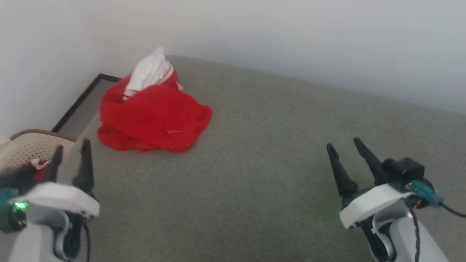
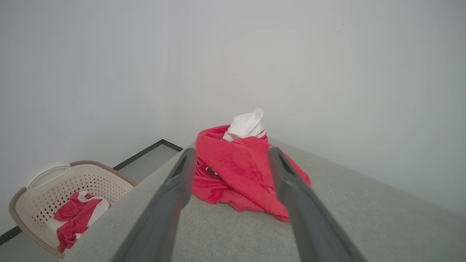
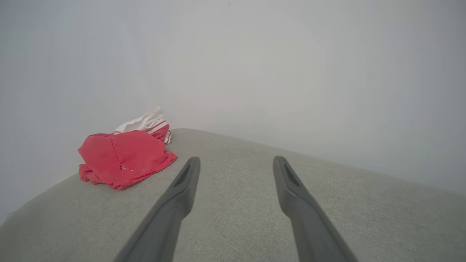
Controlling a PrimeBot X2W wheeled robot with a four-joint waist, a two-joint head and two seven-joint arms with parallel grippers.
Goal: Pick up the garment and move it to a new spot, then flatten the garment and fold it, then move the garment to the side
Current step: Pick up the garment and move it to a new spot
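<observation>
1. Wall (image 1: 291, 36): plain and pale, bounding the far edge of the work surface and the left side of the room.
2. Work surface (image 1: 273, 163): grey woven upholstery. Its far edge meets the wall and its left edge drops to a strip of floor (image 1: 78, 109) with a dark skirting line. There is a broad bare stretch to the right of the garment and toward the robot, including all the ground between the two grippers.
3. Garment (image 1: 153, 120): bright red with a white panel and striped bands, lying as a crumpled heap in the far left corner of the surface, close to the left edge and the wall. The white panel peaks upward at the far end and the red cloth spreads toward the robot. The long axis runs roughly far to near, though the bunching makes it loose.
4. Basket (image 1: 22, 145): cream and perforated, on the floor just off the left edge.
5. Left gripper (image 1: 72, 145): fingers spread, empty, well short of the garment and pointing toward it.
6. Right gripper (image 1: 343, 142): fingers spread, empty, over bare upholstery well apart from the garment.
7. Small red cloth (image 2: 78, 214): white-edged, bundled inside the basket.
</observation>
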